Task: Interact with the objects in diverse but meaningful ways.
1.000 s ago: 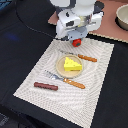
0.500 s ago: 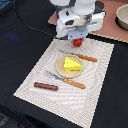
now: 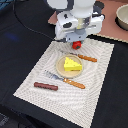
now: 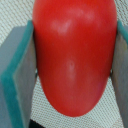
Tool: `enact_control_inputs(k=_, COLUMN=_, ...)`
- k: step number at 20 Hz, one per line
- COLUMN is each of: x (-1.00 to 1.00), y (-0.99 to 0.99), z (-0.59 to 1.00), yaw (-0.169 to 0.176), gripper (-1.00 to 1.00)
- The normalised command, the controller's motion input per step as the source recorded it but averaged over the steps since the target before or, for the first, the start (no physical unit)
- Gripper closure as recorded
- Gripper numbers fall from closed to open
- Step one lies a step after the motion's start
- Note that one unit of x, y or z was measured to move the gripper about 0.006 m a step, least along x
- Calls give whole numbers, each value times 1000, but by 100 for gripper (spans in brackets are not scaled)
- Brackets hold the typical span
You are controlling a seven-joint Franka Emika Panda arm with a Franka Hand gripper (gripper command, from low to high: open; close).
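The gripper (image 4: 70,65), jaws closed on the smooth red plastic tomato (image 4: 75,55), has barely moved lately; below it lies the woven beige placemat (image 3: 95,90), so lifting seems next.

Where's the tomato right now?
The tomato sits between the gripper fingers, above the placemat's far edge in the exterior view, just beyond the plate.

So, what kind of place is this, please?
Probably a tabletop set up for robot practice with play food, not a real kitchen: a woven placemat holds a toy yellow cheese wedge on a round tan plate, and the gripper grips a red tomato.
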Motion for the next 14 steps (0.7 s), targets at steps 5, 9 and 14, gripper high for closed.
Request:
enact_control_inputs(k=5, x=-192, y=152, z=1000, yaw=-108, gripper=100)
enact_control_inputs(k=9, x=-181, y=209, z=1000, yaw=-75, gripper=100)
enact_control_inputs(k=14, x=-399, y=360, z=1000, yaw=-23, gripper=100)
